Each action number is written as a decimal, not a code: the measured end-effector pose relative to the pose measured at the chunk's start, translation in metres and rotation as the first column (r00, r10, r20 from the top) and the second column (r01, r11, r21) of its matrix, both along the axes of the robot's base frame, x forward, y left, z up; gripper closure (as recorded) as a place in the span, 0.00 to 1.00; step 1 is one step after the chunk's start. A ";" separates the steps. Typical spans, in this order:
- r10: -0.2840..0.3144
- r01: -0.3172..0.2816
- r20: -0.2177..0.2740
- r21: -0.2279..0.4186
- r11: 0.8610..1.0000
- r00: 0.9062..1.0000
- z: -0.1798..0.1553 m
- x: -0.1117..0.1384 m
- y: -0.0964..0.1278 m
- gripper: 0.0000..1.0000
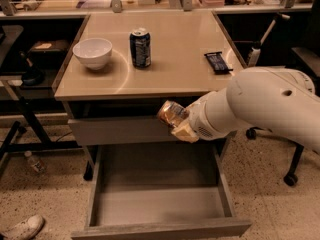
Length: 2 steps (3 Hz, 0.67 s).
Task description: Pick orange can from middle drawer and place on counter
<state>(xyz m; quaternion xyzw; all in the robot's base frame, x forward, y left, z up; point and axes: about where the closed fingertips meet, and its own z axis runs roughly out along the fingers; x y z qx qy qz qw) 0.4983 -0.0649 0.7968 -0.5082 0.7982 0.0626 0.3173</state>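
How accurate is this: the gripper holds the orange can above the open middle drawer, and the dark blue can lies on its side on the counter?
One slip: in the camera view the dark blue can stands upright on the counter. The rest holds: the gripper grips the orange can above the open middle drawer.

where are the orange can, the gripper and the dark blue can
orange can (170, 112): camera view, its crinkled side
gripper (180, 125): camera view, between fingertips, holding the can above the middle drawer (155, 206)
dark blue can (140, 48): camera view, its side, upright on the counter (180, 79)
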 end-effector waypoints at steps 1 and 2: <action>0.000 0.000 0.000 0.000 1.000 1.000 0.000 0.000 0.000 1.00; -0.012 0.012 0.016 0.023 1.000 1.000 0.013 0.031 -0.010 1.00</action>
